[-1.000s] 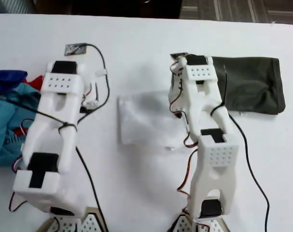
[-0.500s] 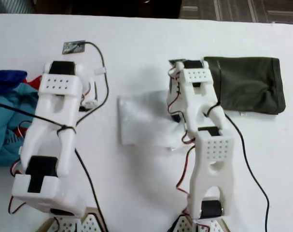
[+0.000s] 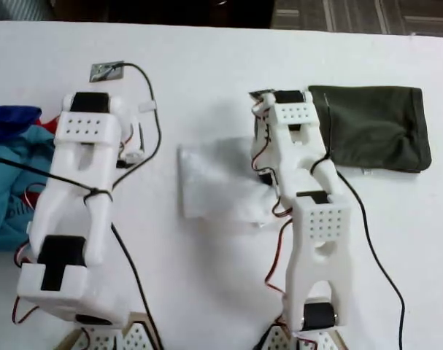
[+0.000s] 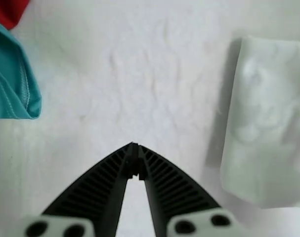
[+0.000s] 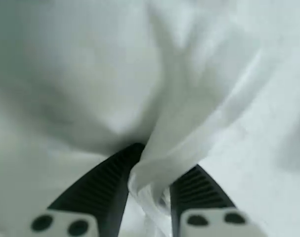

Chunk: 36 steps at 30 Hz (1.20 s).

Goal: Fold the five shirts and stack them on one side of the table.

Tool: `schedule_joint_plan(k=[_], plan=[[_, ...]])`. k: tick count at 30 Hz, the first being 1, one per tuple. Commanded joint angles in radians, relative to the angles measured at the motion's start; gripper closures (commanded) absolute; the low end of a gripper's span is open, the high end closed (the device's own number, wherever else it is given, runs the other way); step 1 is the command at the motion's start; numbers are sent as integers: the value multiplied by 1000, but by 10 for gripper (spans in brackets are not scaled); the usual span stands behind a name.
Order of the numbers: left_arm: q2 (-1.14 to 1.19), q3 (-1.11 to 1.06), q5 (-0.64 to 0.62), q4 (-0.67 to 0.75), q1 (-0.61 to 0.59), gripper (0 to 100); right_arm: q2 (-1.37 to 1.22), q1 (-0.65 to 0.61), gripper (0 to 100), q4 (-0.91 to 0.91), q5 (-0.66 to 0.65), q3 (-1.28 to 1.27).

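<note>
Teal shirt (image 3: 6, 197), blue shirt (image 3: 9, 117) and red shirt (image 3: 55, 124) lie bunched at the left edge of the table (image 3: 206, 65). Next, the left gripper (image 4: 135, 165) hangs over bare tabletop, jaws closed on nothing. Mid-table sits the white shirt (image 3: 214, 182), a raised fold pinched in the right gripper (image 5: 157, 168). Farthest right lies the folded dark green shirt (image 3: 378, 127).

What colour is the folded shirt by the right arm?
Dark green folded shirt; high view shows it best.
</note>
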<state>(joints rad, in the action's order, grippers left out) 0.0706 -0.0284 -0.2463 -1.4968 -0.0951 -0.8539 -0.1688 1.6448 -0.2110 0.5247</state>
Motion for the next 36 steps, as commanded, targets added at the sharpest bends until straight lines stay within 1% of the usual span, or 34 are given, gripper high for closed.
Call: schedule_joint_plan(k=[1,4,10,11,12,14,15,16,17,21,24,28,36], plan=[[-54,13,-8,-6,-6,975,-31,-39,933,7,-14,2],[-54,13,-9,-6,-5,975,-30,-41,909,7,-14,2],[-54,13,-11,-6,-3,975,-30,-41,817,21,-14,2],[-54,8,-11,-3,-2,975,-31,-41,831,25,-15,2],[-52,5,-11,-2,-2,975,-31,-39,875,25,-15,2],[-48,5,-11,-3,-2,975,-24,-30,998,16,-15,3],[-48,5,-11,-5,0,975,-22,-24,968,12,-15,11],[-48,5,-11,-6,2,975,-22,-16,964,15,-15,31],[-51,4,-11,-6,5,975,-21,-5,984,13,-15,58],[-52,-2,-8,-18,44,975,12,68,978,19,-20,213],[-54,-39,-6,-35,69,975,71,116,978,56,-95,344],[-54,-84,-6,-26,64,975,154,176,978,116,-166,493],[-54,-85,-6,-11,63,975,208,282,978,108,-348,589]])
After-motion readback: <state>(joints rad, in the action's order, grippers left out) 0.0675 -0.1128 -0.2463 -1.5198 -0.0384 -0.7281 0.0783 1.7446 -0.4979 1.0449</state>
